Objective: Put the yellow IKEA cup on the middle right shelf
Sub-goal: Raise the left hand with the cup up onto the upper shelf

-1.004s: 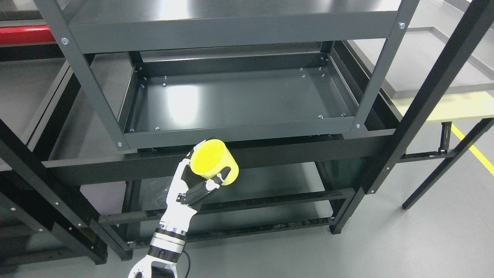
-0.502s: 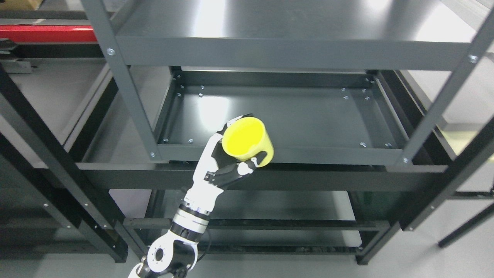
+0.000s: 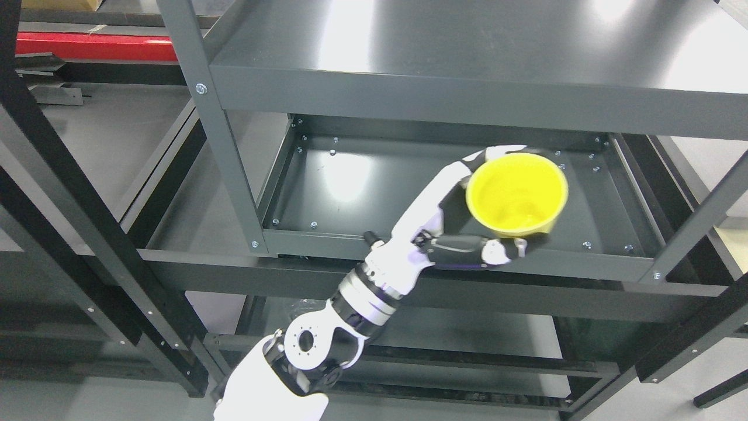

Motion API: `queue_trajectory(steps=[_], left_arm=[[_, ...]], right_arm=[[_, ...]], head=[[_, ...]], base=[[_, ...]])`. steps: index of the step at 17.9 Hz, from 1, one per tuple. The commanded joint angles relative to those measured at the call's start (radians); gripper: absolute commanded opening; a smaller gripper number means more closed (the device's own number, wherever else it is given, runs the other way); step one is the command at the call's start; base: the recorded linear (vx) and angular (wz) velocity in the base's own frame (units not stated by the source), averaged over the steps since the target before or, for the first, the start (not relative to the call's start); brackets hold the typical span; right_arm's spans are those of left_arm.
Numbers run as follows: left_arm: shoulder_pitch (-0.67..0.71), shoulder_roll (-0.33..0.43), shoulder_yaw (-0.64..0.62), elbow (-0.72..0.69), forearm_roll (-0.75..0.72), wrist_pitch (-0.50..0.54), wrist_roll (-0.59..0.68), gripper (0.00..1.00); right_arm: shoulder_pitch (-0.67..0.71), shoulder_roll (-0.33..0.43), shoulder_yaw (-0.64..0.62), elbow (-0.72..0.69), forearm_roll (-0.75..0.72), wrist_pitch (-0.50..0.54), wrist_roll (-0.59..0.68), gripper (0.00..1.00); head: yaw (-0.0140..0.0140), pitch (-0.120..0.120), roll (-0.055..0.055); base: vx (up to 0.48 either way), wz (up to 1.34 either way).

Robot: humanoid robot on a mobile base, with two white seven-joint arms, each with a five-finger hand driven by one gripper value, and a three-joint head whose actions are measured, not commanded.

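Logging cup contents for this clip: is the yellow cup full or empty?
Empty: the yellow cup, gripped by the left hand, shows a bare yellow inside.

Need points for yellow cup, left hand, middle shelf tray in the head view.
yellow cup [image 3: 517,196]: head view, inner wall of the open mouth.
left hand [image 3: 447,225]: head view, palm beside the cup it grasps.
middle shelf tray [image 3: 362,187]: head view, bare floor left of the hand.
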State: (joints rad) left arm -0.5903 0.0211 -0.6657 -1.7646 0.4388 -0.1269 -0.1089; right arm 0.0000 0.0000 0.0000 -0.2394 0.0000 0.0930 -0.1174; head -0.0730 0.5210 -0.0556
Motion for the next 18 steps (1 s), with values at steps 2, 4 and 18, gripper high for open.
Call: queue_trajectory(steps=[2,4,18], left_arm=[[-0.249,-0.004,-0.221,-0.007,0.066,0.013,0.005,0.0],[-0.284,-0.004,-0.158,-0.007,0.069,0.013,0.005,0.0],[-0.67,-0.004,0.251,0.279,0.265,0.505,0.334,0.0]], right_arm=[[0.014,-0.017,0.017,0.0,-0.025,0.001,0.001,0.99],[0.014,-0.017,0.017,0.0,-0.025,0.001,0.001,0.99],[0.014,-0.017,0.017,0.0,-0.025,0.001,0.001,0.99]], head=[[0.0,0.0,0.0],[0.0,0.0,0.0],[0.0,0.0,0.0]], base=[[0.023,0.0],[0.005,0.0],[0.0,0.0]])
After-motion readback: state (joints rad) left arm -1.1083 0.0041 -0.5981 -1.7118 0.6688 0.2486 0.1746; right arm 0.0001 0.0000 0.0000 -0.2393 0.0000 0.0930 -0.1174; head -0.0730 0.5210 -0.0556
